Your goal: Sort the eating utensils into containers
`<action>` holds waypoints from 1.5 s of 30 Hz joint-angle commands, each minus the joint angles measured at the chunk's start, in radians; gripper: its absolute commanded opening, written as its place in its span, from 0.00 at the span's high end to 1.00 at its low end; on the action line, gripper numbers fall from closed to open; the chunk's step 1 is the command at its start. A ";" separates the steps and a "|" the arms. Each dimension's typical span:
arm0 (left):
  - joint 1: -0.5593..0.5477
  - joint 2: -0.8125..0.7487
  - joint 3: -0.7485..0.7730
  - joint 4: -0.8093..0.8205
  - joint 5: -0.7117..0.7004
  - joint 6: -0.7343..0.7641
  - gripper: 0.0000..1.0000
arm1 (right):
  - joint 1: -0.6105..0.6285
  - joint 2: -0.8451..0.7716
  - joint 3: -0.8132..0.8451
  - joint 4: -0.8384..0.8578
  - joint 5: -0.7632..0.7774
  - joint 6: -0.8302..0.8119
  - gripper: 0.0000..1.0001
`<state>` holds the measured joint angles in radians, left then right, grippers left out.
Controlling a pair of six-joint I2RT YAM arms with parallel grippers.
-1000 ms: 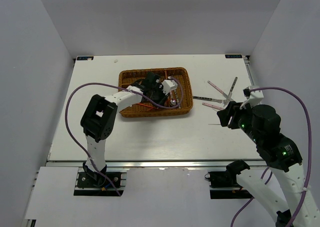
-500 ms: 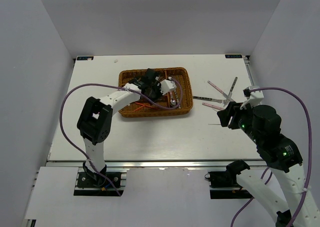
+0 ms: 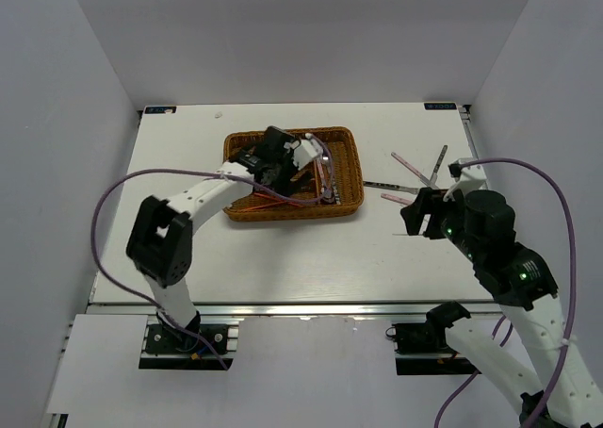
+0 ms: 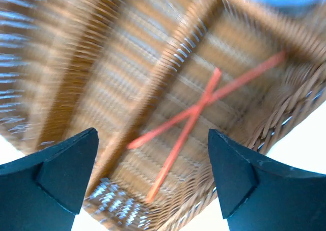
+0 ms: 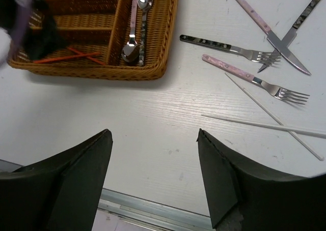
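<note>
Hovering over the wicker tray (image 3: 301, 212) at upper centre, the left gripper (image 4: 153, 134) is shown spread wide above crossed red chopsticks (image 4: 198, 109), the right gripper (image 5: 153, 134) likewise spread near forks (image 5: 254, 81), knives (image 5: 265, 30) and white chopsticks (image 5: 265, 123) at right.

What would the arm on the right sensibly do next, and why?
Probably lower the right end effector onto the pink-handled fork. Its jaws stand open and empty, and that fork lies on the table just ahead of it, outside the wicker tray where it belongs.
</note>
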<state>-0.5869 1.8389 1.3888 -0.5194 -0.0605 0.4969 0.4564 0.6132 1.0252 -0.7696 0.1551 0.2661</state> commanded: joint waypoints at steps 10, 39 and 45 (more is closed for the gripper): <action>-0.014 -0.536 -0.019 0.030 -0.482 -0.723 0.02 | -0.037 0.279 -0.123 0.203 0.207 0.163 0.11; -0.021 -1.095 -0.657 -0.085 -0.627 -0.929 0.02 | -0.584 1.324 0.539 0.225 0.049 0.081 0.39; -0.028 -1.064 -0.660 -0.070 -0.575 -0.916 0.02 | -0.587 1.595 0.873 0.147 0.072 0.053 0.44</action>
<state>-0.6064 0.7624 0.7410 -0.6117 -0.6739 -0.4263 -0.1299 2.1380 1.7515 -0.5491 0.2176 0.3561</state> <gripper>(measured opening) 0.981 0.559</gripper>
